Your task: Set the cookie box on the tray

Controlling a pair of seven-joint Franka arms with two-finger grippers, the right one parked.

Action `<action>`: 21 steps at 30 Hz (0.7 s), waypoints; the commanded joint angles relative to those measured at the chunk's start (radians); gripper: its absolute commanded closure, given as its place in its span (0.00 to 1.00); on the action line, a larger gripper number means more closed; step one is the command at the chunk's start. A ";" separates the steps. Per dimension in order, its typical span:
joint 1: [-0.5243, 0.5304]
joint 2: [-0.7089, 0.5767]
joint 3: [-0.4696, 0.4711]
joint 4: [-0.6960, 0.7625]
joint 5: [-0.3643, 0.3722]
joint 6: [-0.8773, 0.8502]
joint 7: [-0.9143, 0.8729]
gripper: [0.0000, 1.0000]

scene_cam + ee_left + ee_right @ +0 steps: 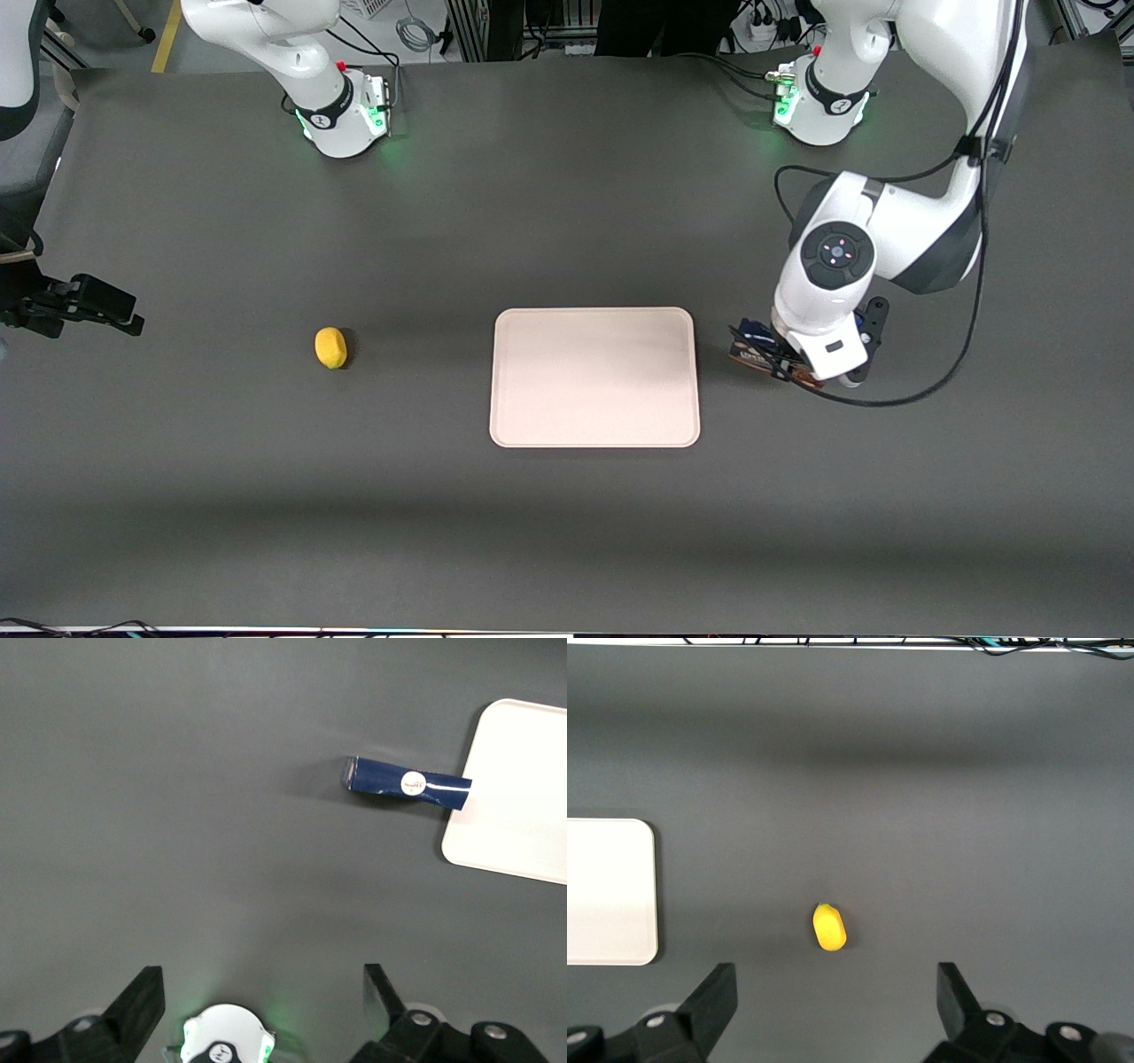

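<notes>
The cookie box (pixel 406 784), a narrow dark-blue carton with a round white logo, lies on the dark table just off the tray's short edge, toward the working arm's end. In the front view only its end (pixel 749 344) shows from under the arm's hand. The tray (pixel 594 377), pale pinkish-white with a low rim, has nothing on it; two of its corners (pixel 518 788) show in the left wrist view. My left gripper (pixel 263 990) hangs above the table over the box, open, with nothing between its fingers (pixel 142 1001). The box lies apart from the fingertips.
A small yellow lump (pixel 330 346) sits on the table toward the parked arm's end, level with the tray. A black cable (pixel 930 381) loops down beside the working arm. Both arm bases (pixel 819 106) stand at the table edge farthest from the front camera.
</notes>
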 commanded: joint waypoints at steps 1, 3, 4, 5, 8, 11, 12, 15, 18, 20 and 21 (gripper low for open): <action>-0.005 -0.055 0.000 0.157 0.020 -0.218 0.003 0.85; -0.005 -0.068 -0.002 0.220 0.018 -0.295 0.023 0.85; -0.003 -0.074 0.000 0.254 0.018 -0.336 0.034 0.85; -0.001 -0.083 0.000 0.286 0.018 -0.378 0.043 0.85; -0.001 -0.101 0.000 0.384 0.015 -0.487 0.061 0.85; -0.005 -0.114 -0.005 0.464 0.012 -0.566 0.087 0.85; -0.009 -0.118 -0.006 0.484 0.012 -0.588 0.106 0.85; -0.029 -0.126 -0.058 0.510 0.021 -0.636 0.178 0.84; -0.057 -0.121 -0.104 0.507 0.047 -0.642 0.228 0.84; -0.086 -0.115 -0.121 0.509 0.057 -0.639 0.250 0.87; -0.101 -0.114 -0.121 0.509 0.057 -0.634 0.261 0.88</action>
